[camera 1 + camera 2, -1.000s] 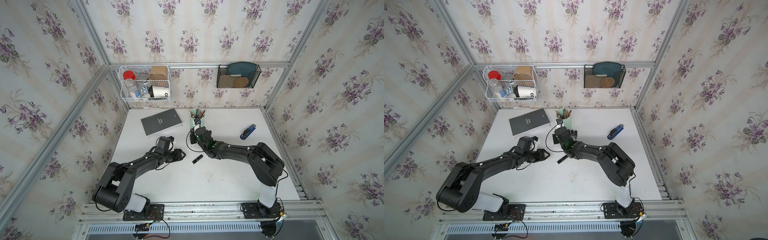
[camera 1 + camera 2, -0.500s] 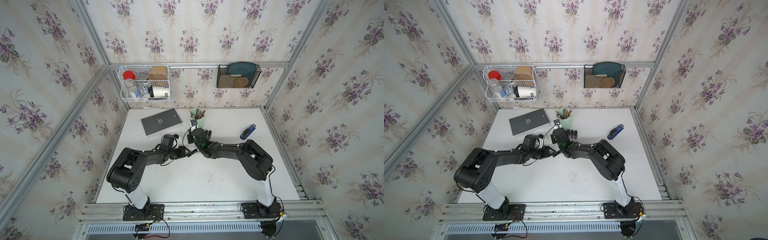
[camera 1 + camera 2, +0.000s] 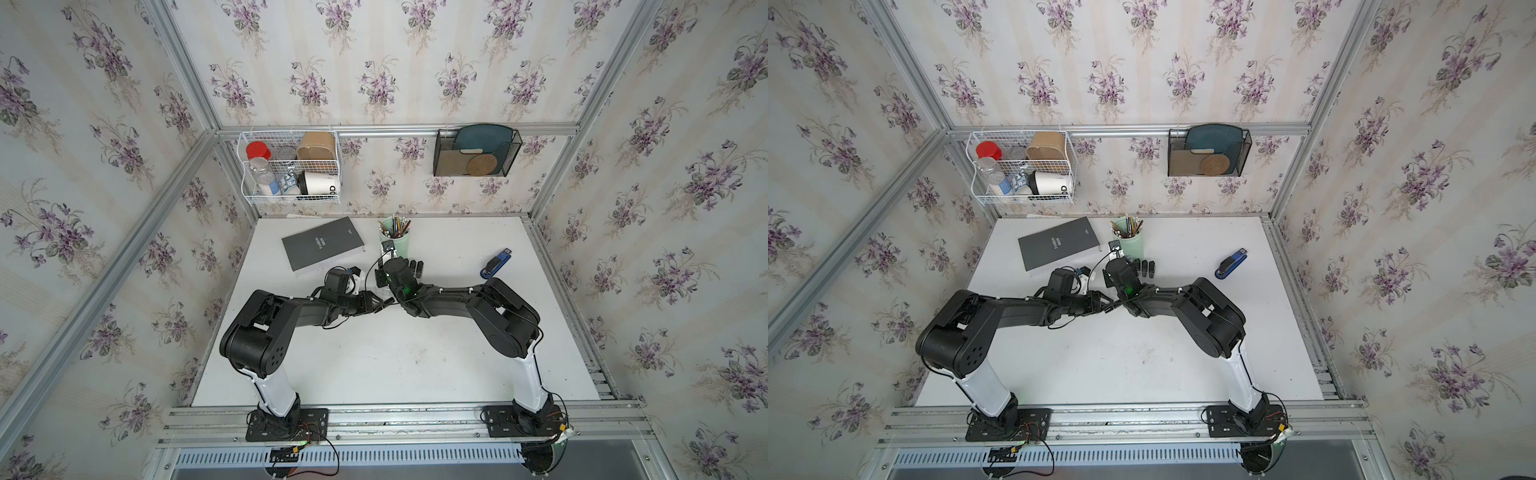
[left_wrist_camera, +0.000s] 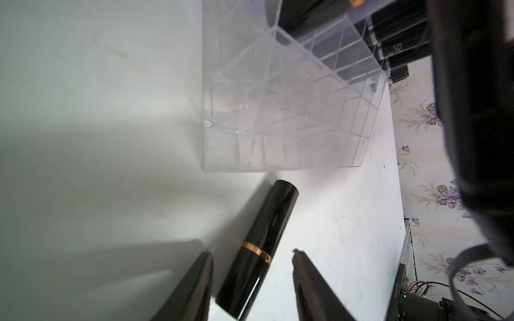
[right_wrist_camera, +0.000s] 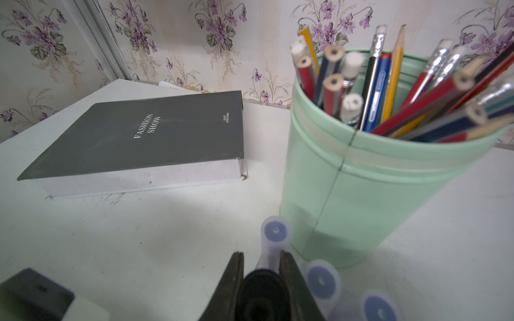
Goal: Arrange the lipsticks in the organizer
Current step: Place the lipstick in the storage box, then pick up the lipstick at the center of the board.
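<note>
A black lipstick with a gold band lies flat on the white table, just short of the clear organizer. My left gripper is open and its fingers straddle the tube's lower half; a gap shows on one side. Several black lipsticks stand in the organizer's far cells and show in both top views. My right gripper is shut on another black lipstick, seen end-on, right beside upright lilac lipsticks. In a top view the right wrist hides most of the organizer.
A mint-green cup of pencils stands just behind the organizer. A grey book lies at the back left and a blue stapler at the right. A wire basket and a black mesh holder hang on the back wall.
My left gripper has moved a little right to the lying black lipstick, and its fingers are open around it. The right gripper has stayed over the organizer with its lipstick.
</note>
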Motion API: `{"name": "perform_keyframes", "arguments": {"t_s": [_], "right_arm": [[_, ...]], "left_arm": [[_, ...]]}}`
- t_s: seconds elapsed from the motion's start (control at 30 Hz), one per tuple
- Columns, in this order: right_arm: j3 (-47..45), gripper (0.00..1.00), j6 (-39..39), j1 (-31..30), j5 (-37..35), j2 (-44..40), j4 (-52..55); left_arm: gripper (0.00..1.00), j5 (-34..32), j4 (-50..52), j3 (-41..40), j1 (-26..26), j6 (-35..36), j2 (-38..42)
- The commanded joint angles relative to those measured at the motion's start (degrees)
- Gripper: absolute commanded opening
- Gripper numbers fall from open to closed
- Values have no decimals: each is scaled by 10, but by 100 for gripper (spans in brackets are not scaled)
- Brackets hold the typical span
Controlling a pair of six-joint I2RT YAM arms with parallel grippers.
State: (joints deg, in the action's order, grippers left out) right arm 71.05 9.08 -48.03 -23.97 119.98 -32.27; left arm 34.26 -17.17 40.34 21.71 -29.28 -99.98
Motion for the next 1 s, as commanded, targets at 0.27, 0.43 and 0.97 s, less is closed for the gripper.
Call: {"name": "perform_keyframes", "arguments": {"t_s": [0.27,0.43,0.97], "right_arm": [[-23,48,24,0,-8,-62,-7],[-65,50,42,0,-16,-133,7],[-253,50,142,3,-25,-382,124]], "left_arm": [[57,-30,94,17,0,66,70],[62,-31,99,35,14,87,49],[57,-170,235,125,97,179,-13]]}}
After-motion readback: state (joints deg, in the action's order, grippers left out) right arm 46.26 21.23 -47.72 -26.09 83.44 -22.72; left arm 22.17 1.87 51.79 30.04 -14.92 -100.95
